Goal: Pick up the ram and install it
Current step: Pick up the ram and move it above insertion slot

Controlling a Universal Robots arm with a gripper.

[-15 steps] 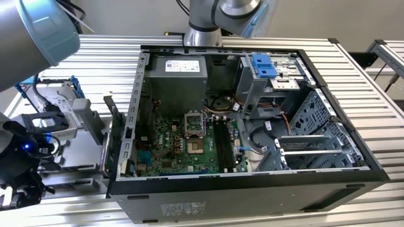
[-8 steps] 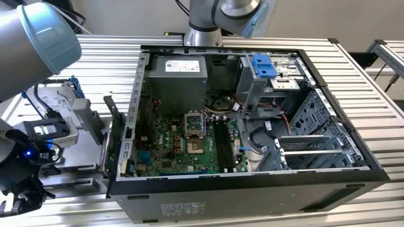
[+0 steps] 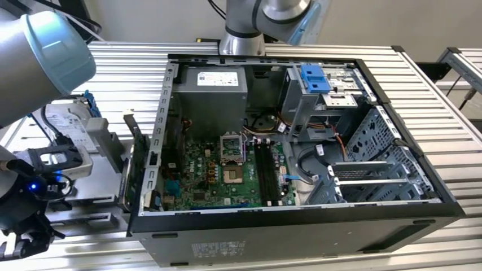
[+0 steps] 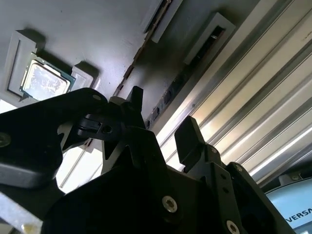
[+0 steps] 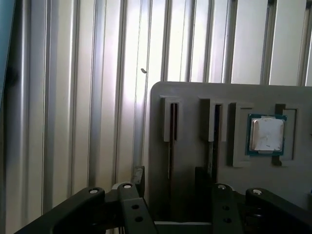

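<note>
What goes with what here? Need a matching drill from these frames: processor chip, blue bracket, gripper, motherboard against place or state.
Things:
1. processor chip
2. blue bracket
3. gripper
4. motherboard

Place or state:
a. open, fingers apart, close to the grey holder
b. green, lying flat inside the computer case
c. silver, set in a recess of the grey holder
d. on top of the drive cage inside the case

Pairs: 1-c, 2-d, 3-a, 4-b
</note>
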